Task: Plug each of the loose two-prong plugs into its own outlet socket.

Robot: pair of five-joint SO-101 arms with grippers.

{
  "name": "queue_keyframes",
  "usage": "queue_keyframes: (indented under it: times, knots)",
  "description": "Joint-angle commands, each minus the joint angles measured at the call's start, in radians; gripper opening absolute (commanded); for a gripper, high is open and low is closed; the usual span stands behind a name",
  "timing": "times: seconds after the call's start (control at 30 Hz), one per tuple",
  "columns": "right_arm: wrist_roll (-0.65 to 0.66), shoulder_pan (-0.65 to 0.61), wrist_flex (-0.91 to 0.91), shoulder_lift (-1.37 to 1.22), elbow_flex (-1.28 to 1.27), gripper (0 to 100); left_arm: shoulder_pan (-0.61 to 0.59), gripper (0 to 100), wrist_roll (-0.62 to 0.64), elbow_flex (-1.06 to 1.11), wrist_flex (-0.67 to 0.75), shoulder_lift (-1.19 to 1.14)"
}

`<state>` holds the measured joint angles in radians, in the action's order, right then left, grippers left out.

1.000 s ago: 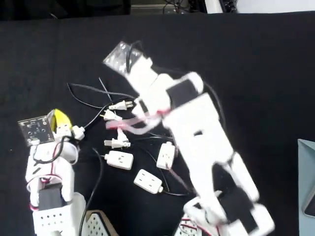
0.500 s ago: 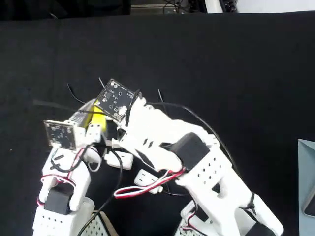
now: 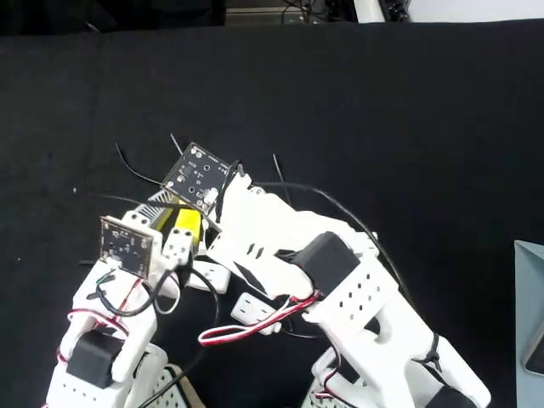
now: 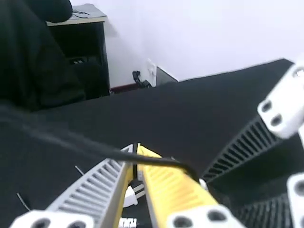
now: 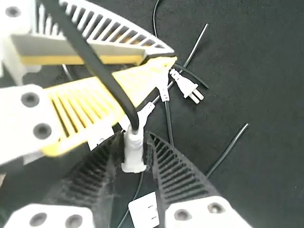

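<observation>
My right gripper [image 5: 133,137] has black ribbed fingers and is shut on a white two-prong plug [image 5: 133,153]. That plug's black cable [image 5: 85,52] runs up across my left gripper [image 5: 166,56], whose grey and yellow fingers are shut, tips together, just above the right one. In the left wrist view the same cable [image 4: 95,147] lies over the left gripper [image 4: 137,149]. From above, both grippers meet over the cluster of plugs, the left gripper [image 3: 180,214] under the right arm's camera board [image 3: 200,178]. Loose white plugs [image 5: 187,86] [image 5: 163,93] lie on the black cloth.
White outlet sockets [image 3: 255,312] [image 5: 145,209] lie close to the arms' bases, partly covered by the right arm. Thin black cables [image 3: 140,170] trail to the left. A teal object [image 3: 529,323] stands at the right edge. The far table is bare black cloth [image 3: 382,102].
The right arm swung left over the plugs a second ago, then held. The left arm rose and moved right, bringing its gripper against the right one.
</observation>
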<state>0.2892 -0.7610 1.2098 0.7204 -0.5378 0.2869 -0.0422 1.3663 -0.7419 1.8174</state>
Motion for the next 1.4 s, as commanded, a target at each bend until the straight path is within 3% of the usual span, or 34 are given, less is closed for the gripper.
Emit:
queue_keyframes:
  times: [0.0, 0.13, 0.47, 0.6, 0.73, 1.23, 1.37]
  knots:
    - [0.003, -0.003, 0.005, 0.016, 0.004, 1.1, 0.007, 3, -0.020, -0.065, -0.023, 0.005]
    - [-0.003, 0.083, 0.009, 0.025, -0.004, 1.1, -0.002, 3, -0.020, -0.077, -0.028, 0.005]
    - [-0.054, 0.396, 0.066, 0.206, -0.070, 1.1, -0.151, 4, -0.021, -0.125, -0.278, -0.003]
    - [-0.054, 0.423, 0.066, 0.351, -0.173, 1.1, -0.145, 10, -0.021, -0.104, -0.350, -0.006]
    - [-0.054, 0.423, 0.064, 0.456, -0.292, 1.2, -0.145, 11, -0.063, -0.122, -0.385, -0.089]
    - [-0.110, 0.471, 0.038, 0.506, -0.372, 1.1, -0.145, 11, -0.137, -0.355, -0.384, -0.729]
    - [-0.152, 0.511, -0.025, 0.506, -0.421, 1.1, -0.147, 17, -0.201, -0.415, -0.384, -0.887]
